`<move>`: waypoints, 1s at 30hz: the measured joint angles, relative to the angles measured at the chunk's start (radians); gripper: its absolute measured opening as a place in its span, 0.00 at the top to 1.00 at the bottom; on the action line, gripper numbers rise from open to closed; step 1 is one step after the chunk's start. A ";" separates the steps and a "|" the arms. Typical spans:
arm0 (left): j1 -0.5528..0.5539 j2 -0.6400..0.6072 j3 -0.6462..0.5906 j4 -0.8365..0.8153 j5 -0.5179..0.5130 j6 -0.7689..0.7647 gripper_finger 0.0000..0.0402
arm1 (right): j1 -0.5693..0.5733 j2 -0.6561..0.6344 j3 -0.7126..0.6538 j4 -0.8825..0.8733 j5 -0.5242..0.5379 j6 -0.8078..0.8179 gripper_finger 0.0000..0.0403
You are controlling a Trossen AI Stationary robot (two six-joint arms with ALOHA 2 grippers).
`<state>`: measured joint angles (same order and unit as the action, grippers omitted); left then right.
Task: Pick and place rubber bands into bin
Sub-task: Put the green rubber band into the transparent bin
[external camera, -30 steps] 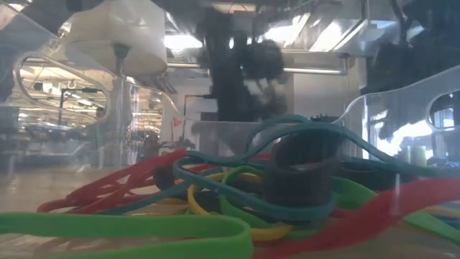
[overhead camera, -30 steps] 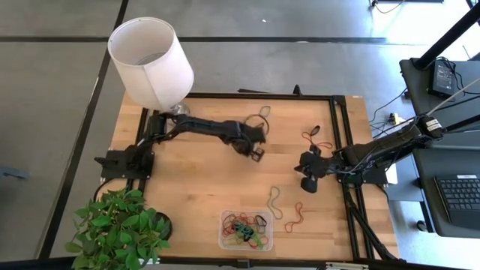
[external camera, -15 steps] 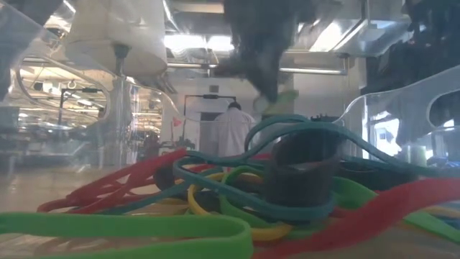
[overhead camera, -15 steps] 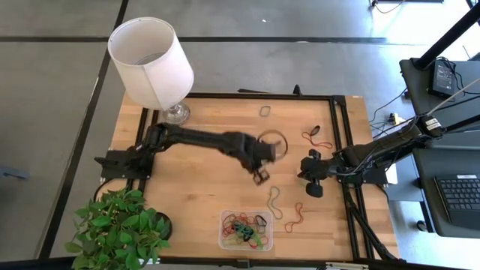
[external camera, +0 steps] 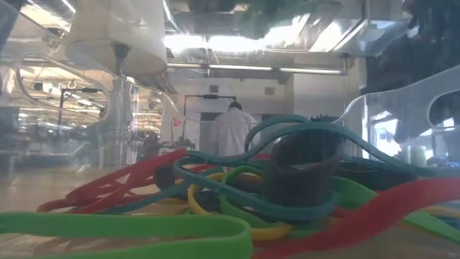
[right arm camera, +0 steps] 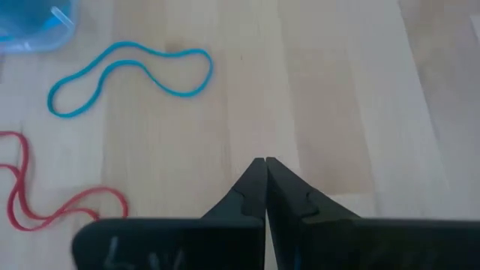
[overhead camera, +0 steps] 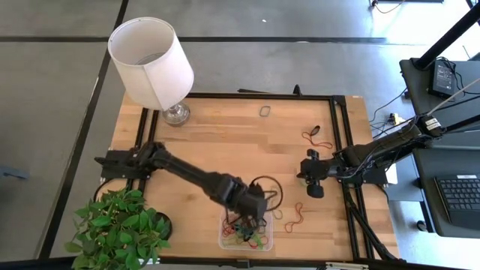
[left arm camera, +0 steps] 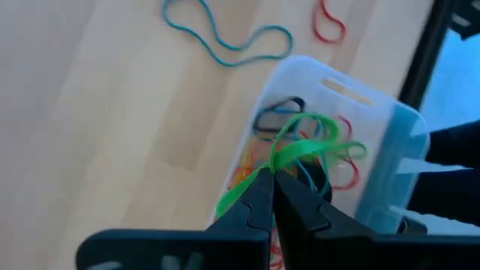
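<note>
Pale wooden table [overhead camera: 202,150] inside a black frame, grey floor around it, seen from above. White lamp [overhead camera: 151,62] at upper left, leafy plant [overhead camera: 116,229] at lower left, desk with a keyboard [overhead camera: 457,199] at the right edge. From table height, a bright hall beyond, with a person in white [external camera: 231,131] standing far off.

Clear bin [overhead camera: 244,232] at lower centre, long side running left to right, holding a tangle of rubber bands [overhead camera: 246,232] in red, green, yellow and dark tones. Left hand [overhead camera: 257,204] just above the bin's upper edge, fingers pressed together on a green band [left arm camera: 294,152] that dangles over the bin. Loose bands on the bare wood: a pale one [overhead camera: 276,201] lying lengthwise up and down just right of the bin, a red one [overhead camera: 295,216] beside it, another red one [overhead camera: 317,139] near the upper right, a small dark loop [overhead camera: 265,111] near the top edge.

Right hand [overhead camera: 311,178] at centre right, fingers together, gripping nothing, pointing left across the wood.
</note>
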<state>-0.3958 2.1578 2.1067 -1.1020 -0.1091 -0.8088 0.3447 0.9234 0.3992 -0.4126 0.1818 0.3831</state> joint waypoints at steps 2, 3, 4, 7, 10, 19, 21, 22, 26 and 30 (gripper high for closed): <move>-0.026 0.000 -0.013 0.007 -0.006 -0.005 0.99 | 0.000 0.000 0.000 0.014 0.000 -0.001 0.99; -0.038 0.000 -0.022 0.001 -0.009 -0.014 0.99 | 0.000 0.000 0.000 0.021 0.000 -0.001 0.99; -0.048 0.002 -0.026 -0.012 -0.009 -0.017 0.99 | 0.000 0.000 0.000 0.031 0.000 -0.002 0.99; -0.070 0.000 -0.051 0.007 0.022 -0.016 0.99 | 0.000 0.000 0.000 0.059 0.001 0.003 0.99; -0.078 0.001 -0.098 0.011 0.042 -0.015 0.99 | 0.000 0.000 0.000 0.076 0.001 0.008 0.99; -0.081 0.001 -0.285 0.211 0.095 -0.027 0.99 | 0.000 0.000 0.000 0.117 0.002 0.175 0.99; -0.080 0.001 -0.308 0.213 0.120 -0.064 0.97 | 0.000 0.000 0.000 0.129 0.002 0.207 0.99; -0.080 0.001 -0.314 0.214 0.129 -0.074 0.95 | 0.000 0.000 0.000 0.136 0.002 0.220 0.99; -0.080 0.001 -0.319 0.195 0.130 -0.037 0.85 | 0.000 0.000 0.000 0.166 0.001 0.296 0.98; -0.080 0.001 -0.319 0.188 0.130 0.041 0.74 | 0.000 0.000 0.000 0.188 0.001 0.351 0.97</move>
<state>-0.4763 2.1586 1.7882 -0.9142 0.0212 -0.7676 0.3445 0.9230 0.3996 -0.2246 0.1830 0.7342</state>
